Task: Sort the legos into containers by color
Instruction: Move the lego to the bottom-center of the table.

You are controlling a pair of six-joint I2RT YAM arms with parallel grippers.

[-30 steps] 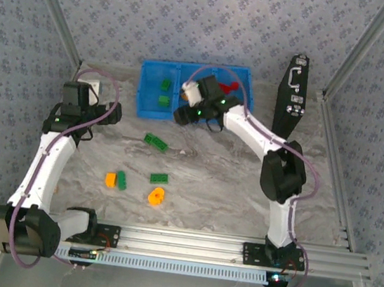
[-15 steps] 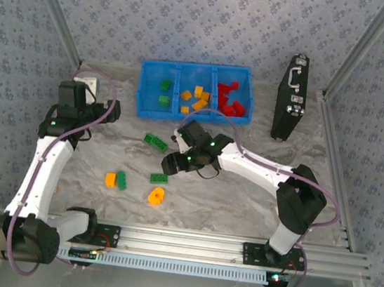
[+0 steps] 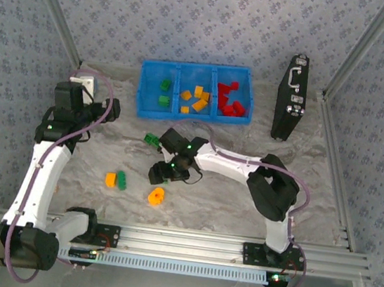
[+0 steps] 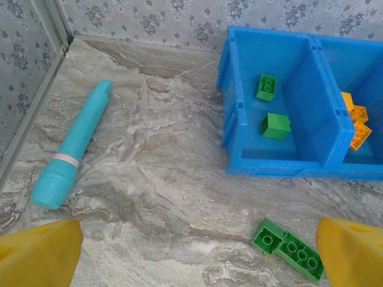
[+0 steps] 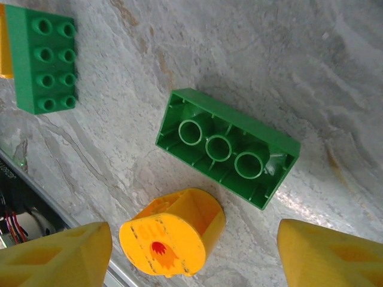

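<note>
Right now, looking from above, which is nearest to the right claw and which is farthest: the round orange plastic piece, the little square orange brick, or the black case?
1. The round orange plastic piece, just below the right claw, toward the arms' bases.
2. The little square orange brick, off to the claw's left.
3. The black case, standing far back on the right.

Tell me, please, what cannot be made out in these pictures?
- Top view: the right end effector hides the upturned green brick beneath it.
- Top view: the right arm covers part of another green brick.
- Left wrist view: the right edge cuts the blue tray, so its orange bricks cannot be counted.
- Right wrist view: the left edge cuts an orange piece; shape unclear.
</note>
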